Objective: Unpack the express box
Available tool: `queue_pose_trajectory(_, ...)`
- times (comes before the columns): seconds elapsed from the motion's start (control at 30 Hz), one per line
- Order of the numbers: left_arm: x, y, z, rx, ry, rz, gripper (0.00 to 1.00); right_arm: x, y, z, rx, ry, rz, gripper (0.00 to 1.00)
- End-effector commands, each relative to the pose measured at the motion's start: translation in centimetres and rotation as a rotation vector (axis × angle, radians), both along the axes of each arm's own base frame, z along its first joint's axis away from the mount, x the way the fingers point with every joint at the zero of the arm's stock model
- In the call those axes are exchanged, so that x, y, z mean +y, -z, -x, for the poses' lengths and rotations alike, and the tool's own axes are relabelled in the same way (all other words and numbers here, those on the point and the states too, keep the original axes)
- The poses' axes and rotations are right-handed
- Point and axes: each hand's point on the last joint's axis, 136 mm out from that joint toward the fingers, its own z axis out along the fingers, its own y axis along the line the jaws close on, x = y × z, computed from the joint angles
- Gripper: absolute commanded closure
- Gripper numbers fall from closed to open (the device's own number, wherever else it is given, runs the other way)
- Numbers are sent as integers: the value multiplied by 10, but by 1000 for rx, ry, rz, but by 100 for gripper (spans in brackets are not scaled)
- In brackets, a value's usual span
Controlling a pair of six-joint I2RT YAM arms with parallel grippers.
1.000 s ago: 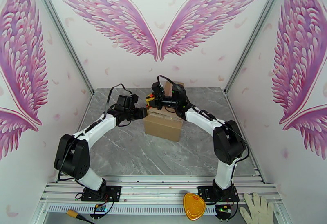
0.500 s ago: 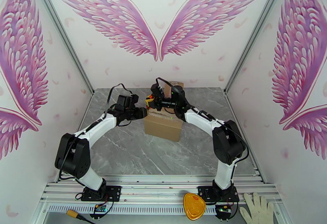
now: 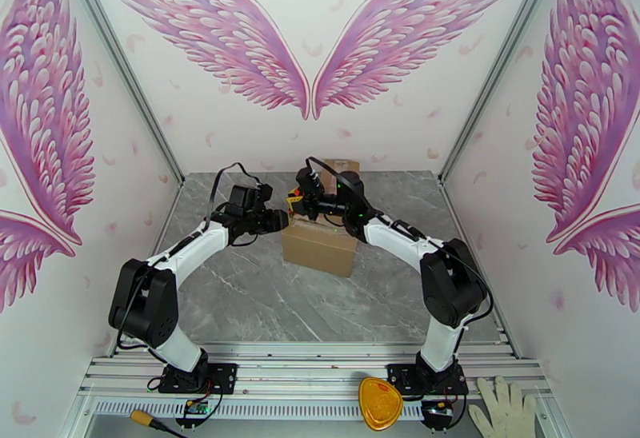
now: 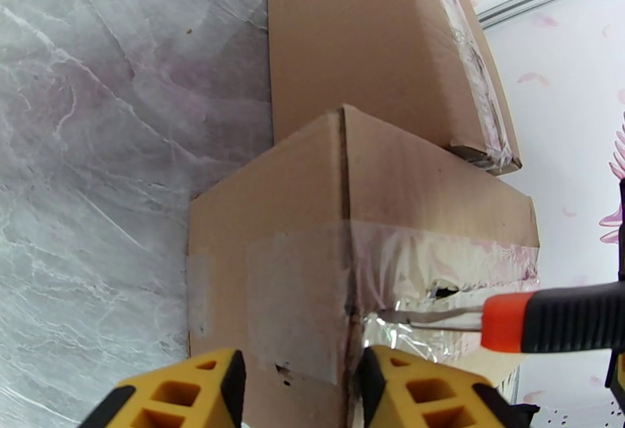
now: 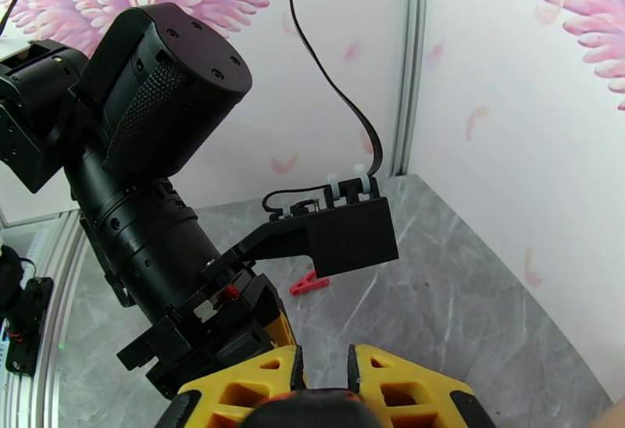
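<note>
The express box (image 3: pixel 320 244) is a taped brown carton in mid table; close up, its near corner (image 4: pixel 344 211) carries clear tape with a torn hole. My left gripper (image 3: pixel 276 220) is against the box's left side. Its yellow fingers (image 4: pixel 301 383) are open, straddling the corner edge and gripping nothing. My right gripper (image 3: pixel 308 196) hovers over the box's top left edge, shut (image 5: pixel 322 379) on a knife with a black-and-orange handle (image 4: pixel 562 328). The knife's blade (image 4: pixel 422 316) pokes into the tape on top.
A second carton (image 3: pixel 344 166) stands right behind the box (image 4: pixel 375 39). A small red clip (image 5: pixel 310 284) lies on the marble table. On the front rail rest a yellow object (image 3: pixel 379 404) and a white glove (image 3: pixel 504 408). Walls close in left, right and back.
The right gripper with the knife has shifted slightly to the front and right over the box's top edge. The left arm has barely moved.
</note>
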Motion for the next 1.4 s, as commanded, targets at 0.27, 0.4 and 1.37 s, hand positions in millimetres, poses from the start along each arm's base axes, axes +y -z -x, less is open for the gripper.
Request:
queue_pose_trajectory(0.27,27,76,24,226,-47,-160,58,-14,-2,7,-19,42,29,99)
queue_pose_trajectory(0.4,28,77,25,230,-46,-162,59,-21,1,4,-18,59,40,100)
queue_pose_trajectory(1.37,31,84,24,257,-20,-213,65,-54,4,12,-41,138,89,100)
